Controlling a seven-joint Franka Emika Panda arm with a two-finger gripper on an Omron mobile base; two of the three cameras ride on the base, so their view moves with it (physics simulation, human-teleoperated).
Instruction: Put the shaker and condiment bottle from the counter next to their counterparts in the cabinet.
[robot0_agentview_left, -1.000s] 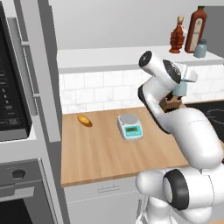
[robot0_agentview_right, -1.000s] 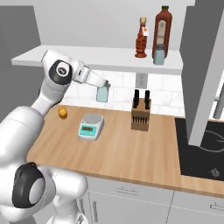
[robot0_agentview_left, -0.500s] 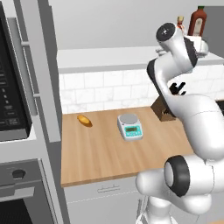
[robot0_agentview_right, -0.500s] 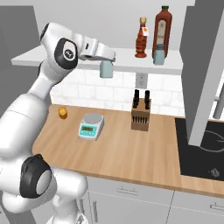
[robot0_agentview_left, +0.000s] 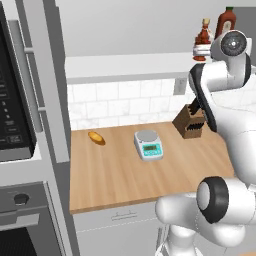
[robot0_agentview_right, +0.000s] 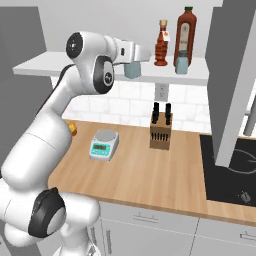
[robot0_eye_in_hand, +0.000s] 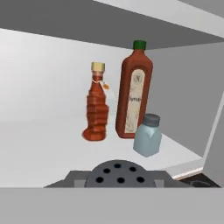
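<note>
Shaker going up to the shelf!

The gripper (robot0_agentview_right: 134, 64) clamps the shaker (robot0_agentview_right: 132, 70), low over the cabinet (robot0_agentview_right: 60, 64) slab near its front edge. Best slide it right and set it beside the shelf shaker (robot0_eye_in_hand: 147, 135) (cap perforated, keep upright). Count: two shakers, one condiment bottle (robot0_eye_in_hand: 96, 105), one tall bottle (robot0_eye_in_hand: 134, 96).

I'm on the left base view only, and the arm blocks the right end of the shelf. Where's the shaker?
Observer: In the right base view, the shaker hangs under the end effector at the shelf front edge.
Operator: What stands on that shelf?
Observer: The hand view shows the ribbed condiment bottle, the tall bottle and a second shaker.
Operator: Anything behind the arm on the counter?
Observer: A black cooktop, right of the knife block.
</note>
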